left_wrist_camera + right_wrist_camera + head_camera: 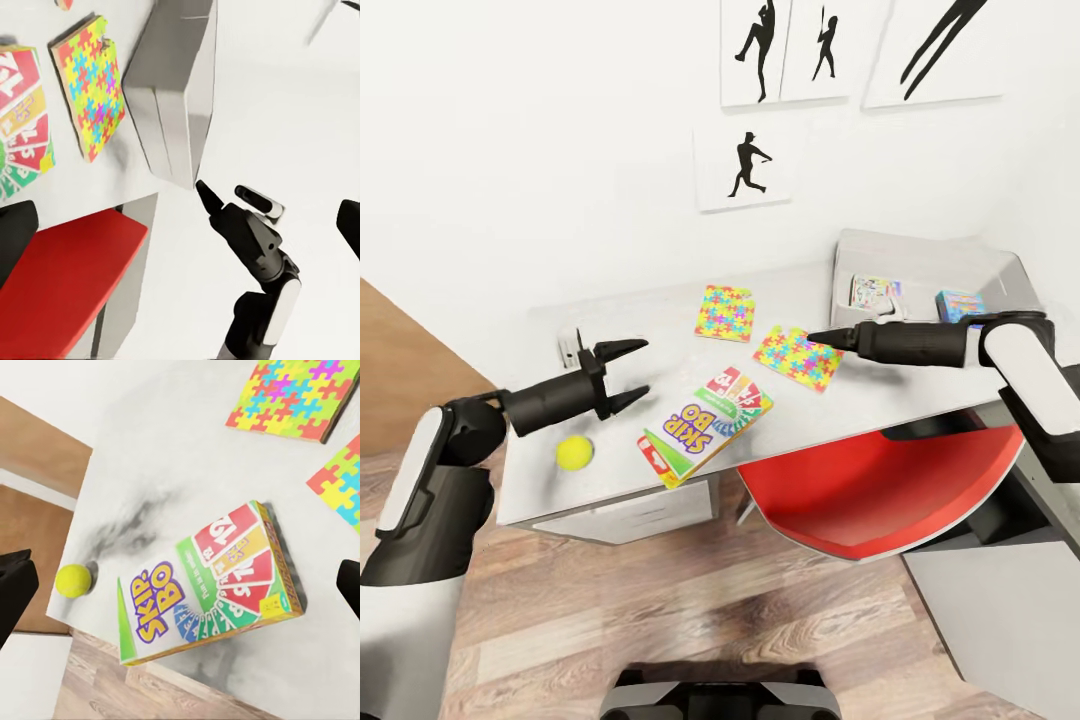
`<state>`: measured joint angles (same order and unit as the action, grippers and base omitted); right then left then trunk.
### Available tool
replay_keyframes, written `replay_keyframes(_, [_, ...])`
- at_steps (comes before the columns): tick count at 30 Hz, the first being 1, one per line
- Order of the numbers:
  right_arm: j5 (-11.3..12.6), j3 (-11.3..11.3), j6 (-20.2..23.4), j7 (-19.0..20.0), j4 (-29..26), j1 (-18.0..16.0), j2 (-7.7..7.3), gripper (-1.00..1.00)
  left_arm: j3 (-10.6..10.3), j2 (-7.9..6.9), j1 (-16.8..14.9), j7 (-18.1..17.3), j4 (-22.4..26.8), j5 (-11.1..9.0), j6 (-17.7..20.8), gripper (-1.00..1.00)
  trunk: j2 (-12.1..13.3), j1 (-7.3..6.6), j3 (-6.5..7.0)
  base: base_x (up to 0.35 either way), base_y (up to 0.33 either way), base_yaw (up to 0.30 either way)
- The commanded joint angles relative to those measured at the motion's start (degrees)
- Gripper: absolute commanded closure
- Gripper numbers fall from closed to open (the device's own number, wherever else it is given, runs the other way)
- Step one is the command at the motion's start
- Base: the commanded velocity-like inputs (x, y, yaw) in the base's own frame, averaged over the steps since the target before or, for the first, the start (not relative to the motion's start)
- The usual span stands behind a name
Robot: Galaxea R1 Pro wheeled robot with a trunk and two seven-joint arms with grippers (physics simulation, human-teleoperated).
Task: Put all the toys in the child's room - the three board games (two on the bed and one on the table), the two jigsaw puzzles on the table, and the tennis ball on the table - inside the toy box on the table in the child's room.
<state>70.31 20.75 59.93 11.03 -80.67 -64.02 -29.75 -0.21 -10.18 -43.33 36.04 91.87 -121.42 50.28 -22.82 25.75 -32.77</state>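
Table [660, 320] is a pale grey-white matte slab, with a red seat [880, 495] tucked under its front edge and wood plank floor [660, 620] below. Skip-Bo box [707, 425] is flat glossy card, yellow, green and red, lying near the front edge with one corner over it; in the right wrist view the fanned card print shows on top. Ball [574, 452], fuzzy yellow-green and round, sits near the front left corner, just beside the box. Two puzzles, thin flat squares of bright interlocking pieces: one [725, 312] mid-table toward the back edge, the other [798, 357] right of it, nearer the toy box. Toy box [860, 255], a shallow light-grey tray with low walls, stands at the table's right end and holds a white box [874, 291] and a small blue box [958, 303]. Left gripper [628, 372], black with pointed fingers spread apart and holding nothing, hovers over the left part of the table, above the ball and just left of the Skip-Bo box. Right gripper [818, 338], black, its tip seen as a single point over the right puzzle's upper edge; cannot tell whether its fingers are parted, though the right wrist view shows dark fingers [15, 585] at opposite edges. Black silhouette posters [750, 165] hang on the white wall.
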Motion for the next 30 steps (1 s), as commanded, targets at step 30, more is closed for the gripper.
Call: replay_keyframes(30, [-0.6,5.7,0.1,-19.3,-3.3,2.8,12.65,-1.0,10.6,-11.62,13.3,-4.3,0.1,-0.7,2.1,-1.0,-0.1,0.03,-0.08,0.0,0.001,0.0])
